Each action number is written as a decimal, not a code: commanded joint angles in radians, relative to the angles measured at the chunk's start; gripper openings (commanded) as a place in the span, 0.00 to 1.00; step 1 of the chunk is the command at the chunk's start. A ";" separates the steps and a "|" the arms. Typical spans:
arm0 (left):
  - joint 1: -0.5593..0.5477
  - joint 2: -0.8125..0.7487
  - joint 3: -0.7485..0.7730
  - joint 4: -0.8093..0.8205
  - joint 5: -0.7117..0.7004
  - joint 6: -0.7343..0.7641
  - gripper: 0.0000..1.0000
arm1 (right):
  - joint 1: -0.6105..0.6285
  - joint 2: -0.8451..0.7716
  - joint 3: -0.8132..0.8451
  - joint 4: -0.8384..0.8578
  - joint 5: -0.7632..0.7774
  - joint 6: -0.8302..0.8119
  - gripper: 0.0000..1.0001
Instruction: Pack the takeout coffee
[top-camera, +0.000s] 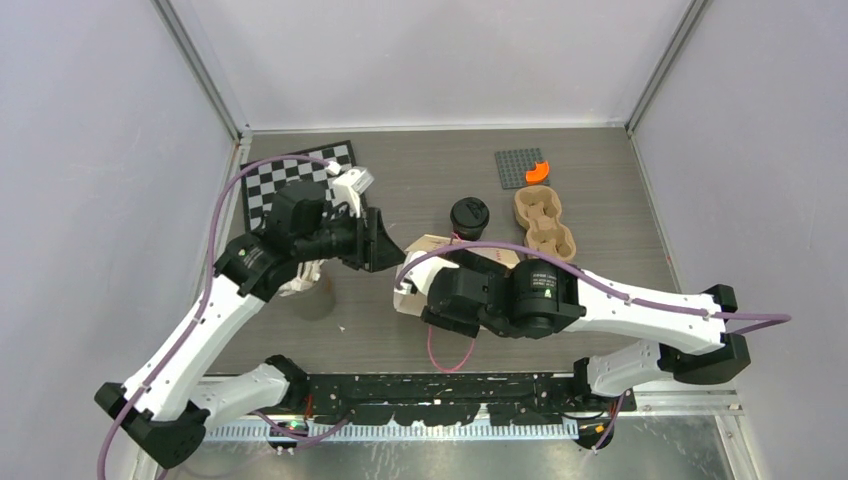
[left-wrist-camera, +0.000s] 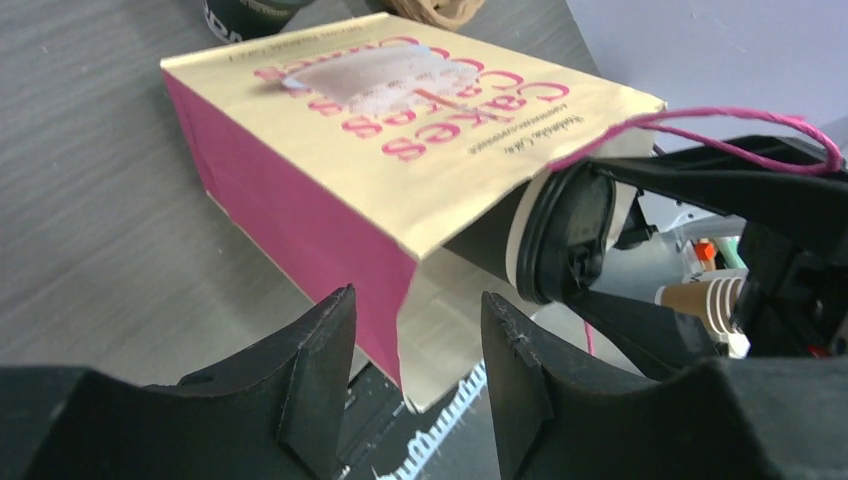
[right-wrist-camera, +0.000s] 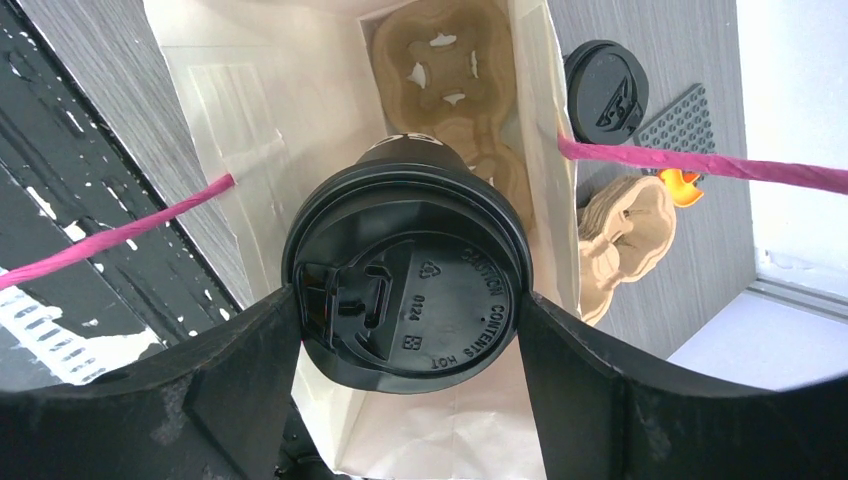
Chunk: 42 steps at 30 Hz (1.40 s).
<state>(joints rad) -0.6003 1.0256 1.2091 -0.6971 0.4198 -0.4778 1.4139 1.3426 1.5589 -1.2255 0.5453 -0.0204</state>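
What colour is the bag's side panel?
Bright pink. The bag shows best in the left wrist view.

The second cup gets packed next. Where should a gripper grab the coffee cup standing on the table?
The cup stands upright and lidded, with the cup carrier close on its right. So probably grip the black sleeve just below the rim, fingers either side, coming from the left.

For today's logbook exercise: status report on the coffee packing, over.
Left gripper open beside bag. Right gripper shut on lidded cup, partway into bag. Second cup on table. Carrier inside, ahead.
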 joint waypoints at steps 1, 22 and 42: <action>-0.002 -0.066 -0.020 -0.108 0.010 -0.029 0.52 | 0.033 -0.002 -0.018 0.049 0.086 0.019 0.76; -0.003 -0.062 -0.143 -0.024 0.036 -0.046 0.57 | 0.036 -0.042 -0.168 0.229 0.121 -0.003 0.76; -0.008 -0.087 -0.209 0.095 -0.022 -0.013 0.50 | 0.036 -0.094 -0.263 0.285 0.123 -0.013 0.76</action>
<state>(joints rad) -0.6029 0.9668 1.0100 -0.6754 0.4133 -0.5125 1.4448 1.2793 1.2961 -0.9649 0.6437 -0.0288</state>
